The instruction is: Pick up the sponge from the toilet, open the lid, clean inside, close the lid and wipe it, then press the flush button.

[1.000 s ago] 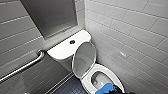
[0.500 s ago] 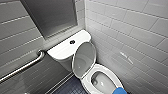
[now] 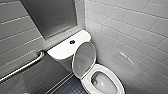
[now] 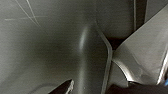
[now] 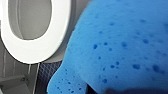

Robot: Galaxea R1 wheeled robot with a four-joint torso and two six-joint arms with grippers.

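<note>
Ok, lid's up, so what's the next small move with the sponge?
Probably keep the sponge drawn back, away from the bowl: the lid already stands raised, and in the right wrist view the sponge hangs beside the seat rim, outside the opening.

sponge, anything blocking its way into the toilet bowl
Nothing visible blocks the sponge: the lid stands raised toward the tank, the bowl lies open, and nothing lies across the seat.

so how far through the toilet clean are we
Done: the sponge is off the toilet, apparently picked up, and the lid stands open. In hand: the sponge hovers beside the seat. Left: closing and wiping the lid, pressing the flush button. Whether the bowl is cleaned can't be judged.
</note>
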